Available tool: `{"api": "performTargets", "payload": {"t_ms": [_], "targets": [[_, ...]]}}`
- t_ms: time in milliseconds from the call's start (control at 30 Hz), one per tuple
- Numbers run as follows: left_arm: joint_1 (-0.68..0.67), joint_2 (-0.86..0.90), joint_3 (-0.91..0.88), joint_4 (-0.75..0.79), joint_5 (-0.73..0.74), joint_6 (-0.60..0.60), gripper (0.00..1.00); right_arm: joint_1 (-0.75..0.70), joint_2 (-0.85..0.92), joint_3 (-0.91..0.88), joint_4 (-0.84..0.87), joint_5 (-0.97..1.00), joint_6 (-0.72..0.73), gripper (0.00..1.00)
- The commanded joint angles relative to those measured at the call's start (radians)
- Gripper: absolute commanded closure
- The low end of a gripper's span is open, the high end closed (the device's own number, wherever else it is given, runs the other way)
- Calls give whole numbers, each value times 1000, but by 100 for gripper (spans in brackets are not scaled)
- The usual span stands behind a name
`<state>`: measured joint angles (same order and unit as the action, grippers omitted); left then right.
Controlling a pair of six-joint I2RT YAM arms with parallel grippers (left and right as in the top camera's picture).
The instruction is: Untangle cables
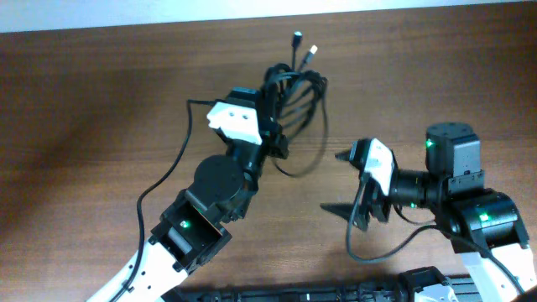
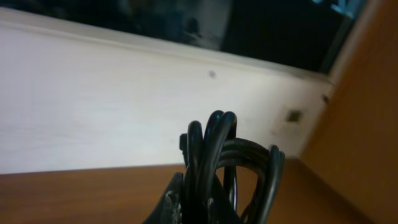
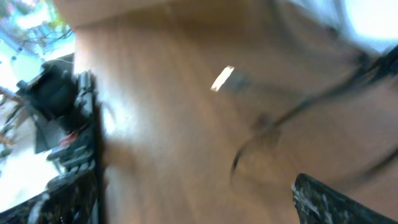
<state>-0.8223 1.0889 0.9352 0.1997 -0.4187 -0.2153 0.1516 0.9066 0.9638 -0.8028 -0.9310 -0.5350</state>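
Observation:
The cables (image 1: 300, 91) are a bundle of thin black loops at the back middle of the wooden table, with two small plug ends (image 1: 304, 44) pointing away. One loop trails toward the front (image 1: 295, 170). My left gripper (image 1: 273, 116) is shut on the bundle; in the left wrist view the loops (image 2: 214, 152) stand up between its fingers (image 2: 194, 208). My right gripper (image 1: 336, 182) is open and empty, to the right of the trailing loop and apart from it. The right wrist view is blurred; it shows a cable curve (image 3: 249, 143), a pale plug end (image 3: 222, 79) and the gripper's gap (image 3: 199, 199).
A thicker black wire (image 1: 168, 172) runs along the left arm, and another (image 1: 369, 247) hangs by the right arm. A dark base (image 1: 294, 294) lies along the table's front edge. A white wall (image 2: 124, 106) lies beyond the table's far edge.

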Motion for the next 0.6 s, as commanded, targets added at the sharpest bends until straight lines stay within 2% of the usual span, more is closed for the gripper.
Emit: {"api": "performTargets", "payload": {"t_ms": [0, 67, 100, 267, 467, 567], "targets": [[1, -18, 26, -19, 182, 34, 100, 5, 0, 3, 169, -2, 409, 2], [1, -17, 26, -21, 249, 57, 100, 5, 4, 3, 294, -3, 683, 2], [1, -17, 26, -21, 270, 56, 100, 5, 5, 3, 335, -3, 772, 2], [1, -17, 26, -29, 277, 56, 100, 5, 6, 3, 486, -11, 1089, 2], [1, -17, 26, -30, 365, 56, 100, 5, 13, 3, 598, -11, 1313, 2], [1, -17, 26, -30, 405, 56, 100, 5, 23, 3, 641, -11, 1378, 11]]}}
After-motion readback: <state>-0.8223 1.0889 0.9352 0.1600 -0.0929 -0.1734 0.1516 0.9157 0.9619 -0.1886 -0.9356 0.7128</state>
